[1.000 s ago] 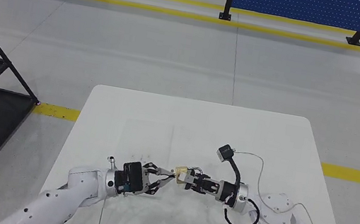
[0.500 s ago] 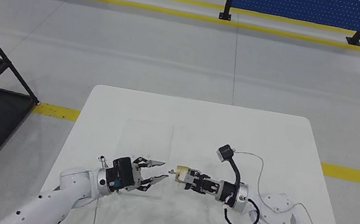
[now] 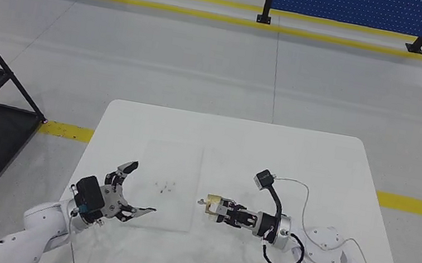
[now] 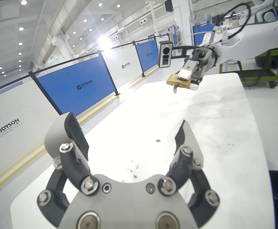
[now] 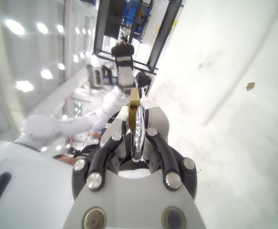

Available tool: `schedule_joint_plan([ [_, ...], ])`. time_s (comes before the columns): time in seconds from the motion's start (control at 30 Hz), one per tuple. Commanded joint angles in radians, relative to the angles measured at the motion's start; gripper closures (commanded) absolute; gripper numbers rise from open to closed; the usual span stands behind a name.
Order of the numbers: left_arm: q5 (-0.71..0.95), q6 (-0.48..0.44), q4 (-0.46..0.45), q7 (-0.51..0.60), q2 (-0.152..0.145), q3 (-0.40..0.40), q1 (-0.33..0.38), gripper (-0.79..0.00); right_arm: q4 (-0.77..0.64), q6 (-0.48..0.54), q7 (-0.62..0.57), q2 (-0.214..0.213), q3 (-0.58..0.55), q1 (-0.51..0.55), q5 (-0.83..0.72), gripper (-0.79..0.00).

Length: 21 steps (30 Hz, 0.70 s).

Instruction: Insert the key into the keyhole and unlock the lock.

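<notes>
Withdrawn to the lower left, the left gripper stands open and empty. The right gripper clamps the padlock, key protruding. If poorly seated, it could drop out.

Left gripper hangs over the table, fingers spread wide; far across, the right gripper clasps the lock (brass), key sticking from it.
</notes>
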State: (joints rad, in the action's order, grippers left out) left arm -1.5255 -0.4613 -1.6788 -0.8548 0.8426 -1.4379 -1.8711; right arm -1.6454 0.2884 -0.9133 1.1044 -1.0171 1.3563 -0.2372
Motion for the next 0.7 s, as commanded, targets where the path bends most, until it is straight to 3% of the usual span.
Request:
schedule_joint_plan([
  [0.0,-0.001,0.000,0.000,0.001,0.000,0.001,0.001,-0.785,0.000,0.000,0.000,0.000,0.000,0.000,0.000,0.000],
  [0.23,-0.001,0.000,0.000,0.001,0.000,0.001,0.001,-0.785,-0.001,-0.007,0.009,0.000,0.001,0.002,0.005,0.000],
  [0.43,-0.001,0.000,0.000,0.001,0.000,0.001,0.001,-0.785,0.007,-0.170,0.031,0.002,0.029,-0.024,0.079,0.000],
  [0.67,-0.001,0.000,0.000,0.001,0.000,0.001,0.001,-0.785,0.107,-0.261,0.082,0.030,0.126,-0.099,0.129,0.000],
])
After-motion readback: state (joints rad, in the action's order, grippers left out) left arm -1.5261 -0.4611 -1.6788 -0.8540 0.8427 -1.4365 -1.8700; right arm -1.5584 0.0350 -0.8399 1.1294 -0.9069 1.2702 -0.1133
